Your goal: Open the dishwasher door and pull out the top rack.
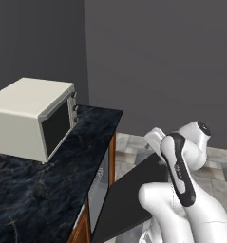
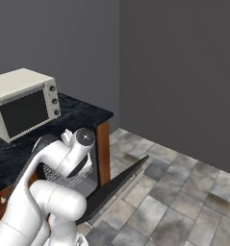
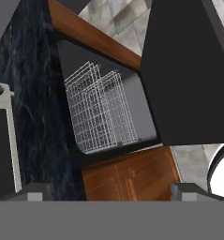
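Grey walls and dark marble counter (image 1: 48, 190) frame the unit: the dishwasher door (image 1: 129, 199) hangs swung down, exposing the top rack (image 3: 101, 110) seated inside the cavity, while the gripper (image 3: 111, 190) waits above, fingers apart and empty, apparently positioned for the pull.

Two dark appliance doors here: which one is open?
The large flat black dishwasher door, swung down under the dark marble counter. The beige microwave's dark glass door is shut.
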Available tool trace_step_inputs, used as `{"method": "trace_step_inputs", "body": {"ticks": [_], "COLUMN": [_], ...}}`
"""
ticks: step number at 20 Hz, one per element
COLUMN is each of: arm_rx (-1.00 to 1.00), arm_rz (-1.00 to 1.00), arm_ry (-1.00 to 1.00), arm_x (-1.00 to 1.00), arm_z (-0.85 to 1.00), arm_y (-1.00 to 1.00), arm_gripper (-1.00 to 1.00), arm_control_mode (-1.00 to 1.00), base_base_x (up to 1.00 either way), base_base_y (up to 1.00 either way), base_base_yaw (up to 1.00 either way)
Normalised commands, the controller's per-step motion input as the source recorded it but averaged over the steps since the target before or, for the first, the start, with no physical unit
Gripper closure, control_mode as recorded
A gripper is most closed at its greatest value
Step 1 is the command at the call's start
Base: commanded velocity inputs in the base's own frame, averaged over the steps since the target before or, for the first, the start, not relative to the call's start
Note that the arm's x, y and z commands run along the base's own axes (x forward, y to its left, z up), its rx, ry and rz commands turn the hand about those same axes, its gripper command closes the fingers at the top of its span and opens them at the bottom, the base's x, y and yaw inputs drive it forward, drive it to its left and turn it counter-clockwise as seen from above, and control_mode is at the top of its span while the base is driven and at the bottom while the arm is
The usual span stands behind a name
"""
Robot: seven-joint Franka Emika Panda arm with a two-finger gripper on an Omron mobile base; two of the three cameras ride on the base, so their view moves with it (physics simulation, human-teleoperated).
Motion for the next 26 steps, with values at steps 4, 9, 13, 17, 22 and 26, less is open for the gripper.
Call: {"method": "trace_step_inputs", "body": {"ticks": [4,9,13,17,22,26], "arm_rx": [0.0,0.0,0.0,0.0,0.0,0.0], "arm_rz": [0.0,0.0,0.0,0.01,0.04,0.05], "arm_ry": [0.0,0.0,0.0,0.0,-0.03,-0.08], "arm_x": [0.1,0.29,0.36,0.45,0.15,0.06], "arm_z": [-0.8,-0.76,-0.78,-0.86,-0.79,-0.72], "arm_y": [0.2,0.15,0.1,0.04,0.15,0.27], "arm_gripper": [-1.0,-1.0,-1.0,-1.0,-1.0,-1.0], "arm_control_mode": [-1.0,-1.0,-1.0,-1.0,-1.0,-1.0], "base_base_x": [0.0,0.0,0.0,0.0,0.0,0.0], "base_base_y": [0.0,0.0,0.0,0.0,0.0,0.0], "base_base_yaw": [0.0,0.0,0.0,0.0,0.0,0.0]}}
